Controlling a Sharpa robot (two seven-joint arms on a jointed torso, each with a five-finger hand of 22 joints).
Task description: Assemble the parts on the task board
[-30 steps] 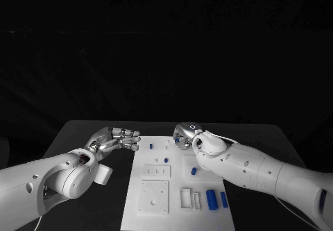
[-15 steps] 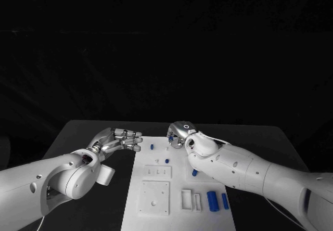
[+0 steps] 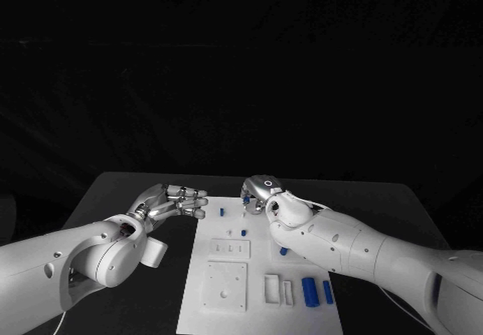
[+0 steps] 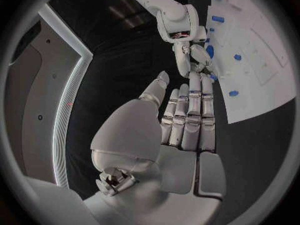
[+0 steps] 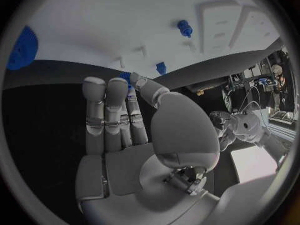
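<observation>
Right hand [image 3: 264, 194]: shifted left across task board [image 3: 227, 317], pinching small blue part [image 3: 246, 200], likely ready for placing. Left hand [image 3: 171, 201]: fingers straight, together, empty, beside board's left edge

left hand [image 3: 171, 200], right hand [image 3: 257, 193], task board [image 3: 257, 300]

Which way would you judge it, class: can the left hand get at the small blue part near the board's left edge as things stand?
Probably yes. The left hand hovers empty beside the task board, and the small blue part lies just past its fingertips with nothing between.
</observation>
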